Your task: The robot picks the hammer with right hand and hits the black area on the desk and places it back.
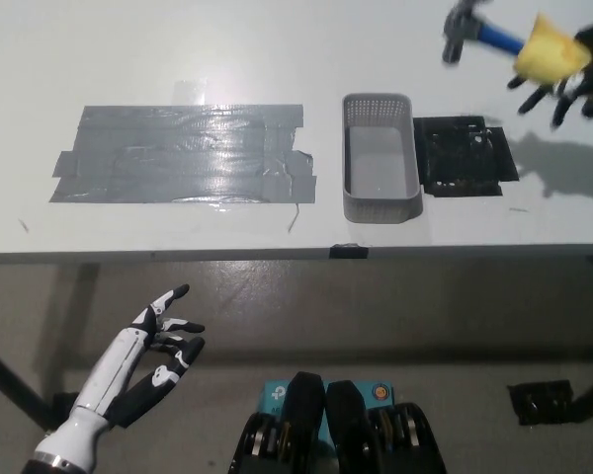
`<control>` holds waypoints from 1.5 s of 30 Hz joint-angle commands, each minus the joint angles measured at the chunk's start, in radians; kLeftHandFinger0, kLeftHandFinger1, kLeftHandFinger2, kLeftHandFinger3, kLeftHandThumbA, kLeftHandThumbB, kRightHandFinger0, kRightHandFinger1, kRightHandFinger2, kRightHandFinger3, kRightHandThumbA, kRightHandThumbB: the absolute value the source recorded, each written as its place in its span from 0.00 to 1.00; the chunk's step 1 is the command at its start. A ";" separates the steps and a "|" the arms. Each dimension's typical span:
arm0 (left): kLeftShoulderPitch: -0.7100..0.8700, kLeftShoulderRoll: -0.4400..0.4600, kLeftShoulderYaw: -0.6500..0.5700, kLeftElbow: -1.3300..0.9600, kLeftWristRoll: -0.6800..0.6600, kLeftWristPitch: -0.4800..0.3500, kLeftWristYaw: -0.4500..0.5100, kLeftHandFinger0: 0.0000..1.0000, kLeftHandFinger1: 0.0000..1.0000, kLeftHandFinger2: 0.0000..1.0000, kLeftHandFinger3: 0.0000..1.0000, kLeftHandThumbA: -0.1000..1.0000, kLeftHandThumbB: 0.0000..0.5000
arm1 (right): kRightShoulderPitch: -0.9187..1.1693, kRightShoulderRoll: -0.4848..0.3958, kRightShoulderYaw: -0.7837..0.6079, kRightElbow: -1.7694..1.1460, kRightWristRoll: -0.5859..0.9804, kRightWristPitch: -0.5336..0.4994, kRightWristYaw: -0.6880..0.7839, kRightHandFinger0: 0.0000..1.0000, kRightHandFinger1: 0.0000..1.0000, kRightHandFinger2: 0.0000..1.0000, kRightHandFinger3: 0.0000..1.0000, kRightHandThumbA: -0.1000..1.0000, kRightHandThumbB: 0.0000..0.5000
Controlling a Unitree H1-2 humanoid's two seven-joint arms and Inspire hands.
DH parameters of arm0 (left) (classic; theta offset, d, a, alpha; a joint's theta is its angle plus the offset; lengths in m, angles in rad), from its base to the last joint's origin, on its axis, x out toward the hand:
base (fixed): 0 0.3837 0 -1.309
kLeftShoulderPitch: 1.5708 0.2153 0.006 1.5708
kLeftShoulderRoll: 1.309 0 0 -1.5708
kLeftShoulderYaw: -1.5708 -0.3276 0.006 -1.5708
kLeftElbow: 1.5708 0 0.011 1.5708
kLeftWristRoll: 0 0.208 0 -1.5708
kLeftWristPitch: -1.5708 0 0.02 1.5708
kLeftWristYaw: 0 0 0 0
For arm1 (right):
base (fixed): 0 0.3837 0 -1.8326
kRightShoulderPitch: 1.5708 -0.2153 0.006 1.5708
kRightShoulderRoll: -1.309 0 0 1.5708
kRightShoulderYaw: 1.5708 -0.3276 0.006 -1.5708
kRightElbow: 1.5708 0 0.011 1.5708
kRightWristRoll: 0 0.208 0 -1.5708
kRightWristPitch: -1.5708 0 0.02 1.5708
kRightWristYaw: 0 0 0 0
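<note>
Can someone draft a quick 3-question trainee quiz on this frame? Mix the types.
1. True or false: the hammer lies inside the grey basket.
2. Multiple choice: the black area lies where relative to the basket? A) on its left-hand side in the picture B) on its right-hand side in the picture C) under the grey tape patch
3. Fill in: the white left hand is ____ the table edge in the picture, holding nothing.

Key: 1 false, the right hand holds it raised above the table. 2 B. 3 below.
</note>
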 commanded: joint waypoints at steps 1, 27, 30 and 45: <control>0.000 0.023 0.009 -0.048 0.012 -0.019 -0.008 0.59 0.57 0.68 0.94 0.88 0.00 | 0.005 0.024 0.075 0.013 -0.102 -0.149 -0.012 0.00 0.40 0.85 1.00 0.00 0.22; 0.021 0.023 0.020 -0.059 0.015 -0.014 -0.008 0.57 0.56 0.67 0.90 0.87 0.00 | -0.079 -0.018 0.122 -0.048 -0.212 -0.190 -0.081 0.04 0.61 1.00 1.00 0.00 0.31; 0.021 0.021 0.023 -0.054 0.005 -0.028 -0.005 0.57 0.56 0.67 0.89 0.84 0.00 | -0.147 -0.023 0.058 -0.031 -0.175 -0.155 -0.065 0.00 0.45 0.86 1.00 0.00 0.20; 0.041 0.021 0.029 -0.067 0.015 -0.024 0.000 0.57 0.56 0.66 0.89 0.83 0.00 | -0.059 0.034 0.046 -0.011 -0.312 -0.251 -0.535 0.16 0.66 1.00 1.00 0.00 0.30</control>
